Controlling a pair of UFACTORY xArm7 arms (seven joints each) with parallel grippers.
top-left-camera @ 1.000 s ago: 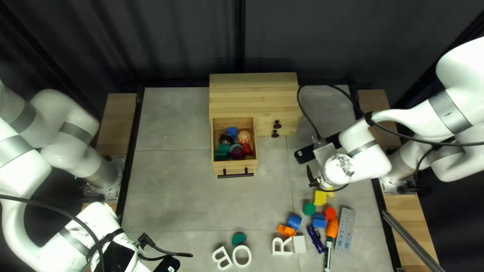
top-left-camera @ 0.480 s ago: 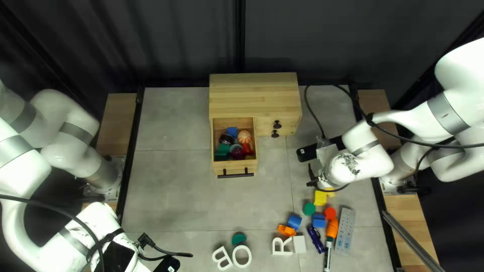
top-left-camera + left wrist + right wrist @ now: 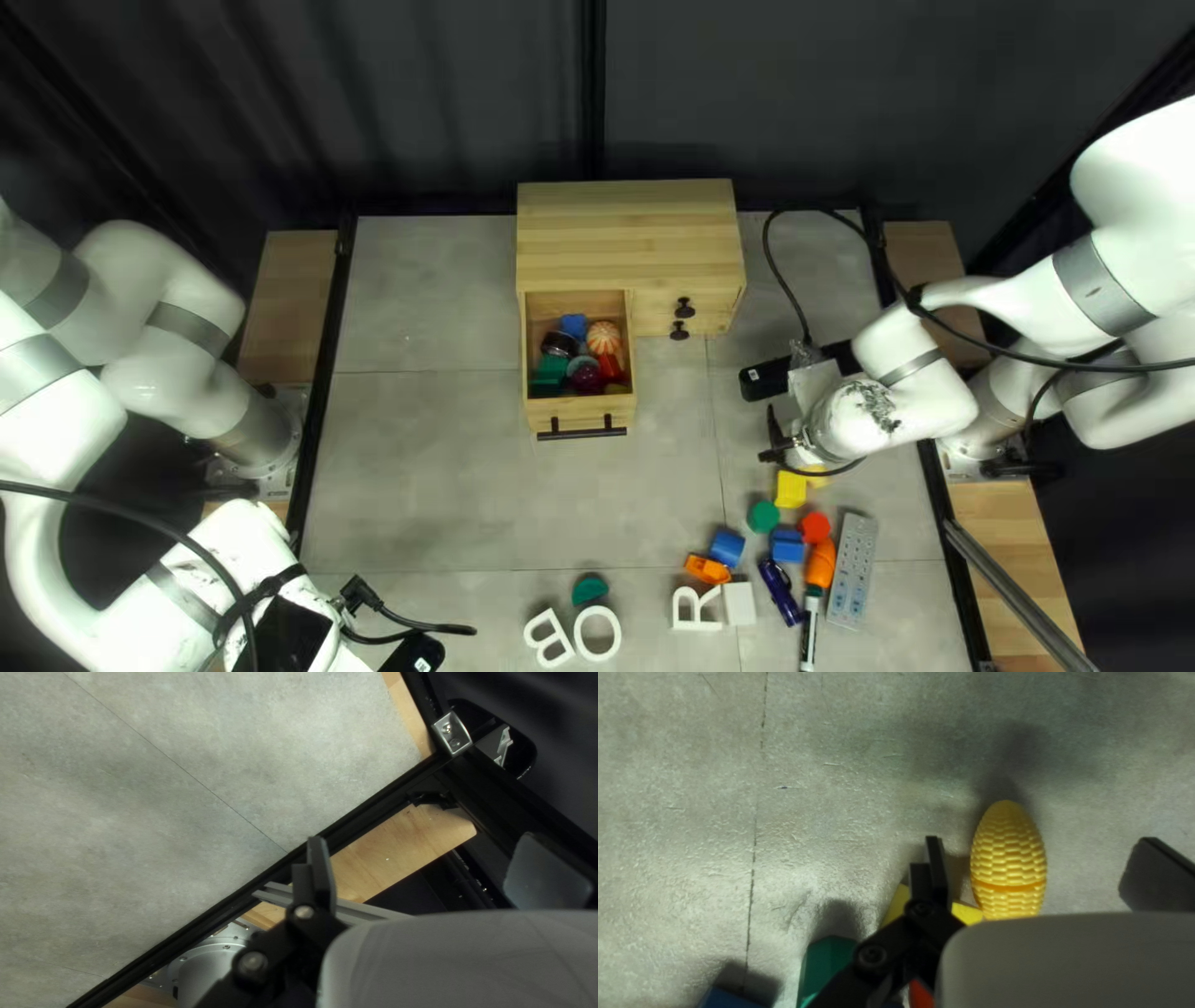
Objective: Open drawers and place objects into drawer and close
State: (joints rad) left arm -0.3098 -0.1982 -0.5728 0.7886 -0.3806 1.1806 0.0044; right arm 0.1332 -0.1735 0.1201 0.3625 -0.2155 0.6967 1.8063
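Observation:
The wooden drawer cabinet [image 3: 626, 237] has its left drawer [image 3: 581, 415] pulled out, holding several small objects. At the right of the top left view, my right gripper [image 3: 806, 451] points down with its fingertips hidden. In the right wrist view, a yellow corn-shaped toy [image 3: 1008, 852] lies on the table between the spread fingers of my right gripper [image 3: 1041, 841], with gaps beside it. My left gripper [image 3: 405, 655] is at the bottom left of the top left view, partly out of view. The left wrist view shows my left gripper [image 3: 423, 849] open, nothing between its fingers.
Below the right arm lie a yellow block [image 3: 791, 489], green piece [image 3: 763, 517], blue blocks [image 3: 787, 545], an orange screwdriver [image 3: 819, 566] and a grey remote control [image 3: 853, 570]. White letters [image 3: 599, 634] and a green piece [image 3: 590, 589] lie near the front edge.
My right gripper and its wrist have shifted slightly to the right, with the hanging cable. The left arm and the drawer have not moved.

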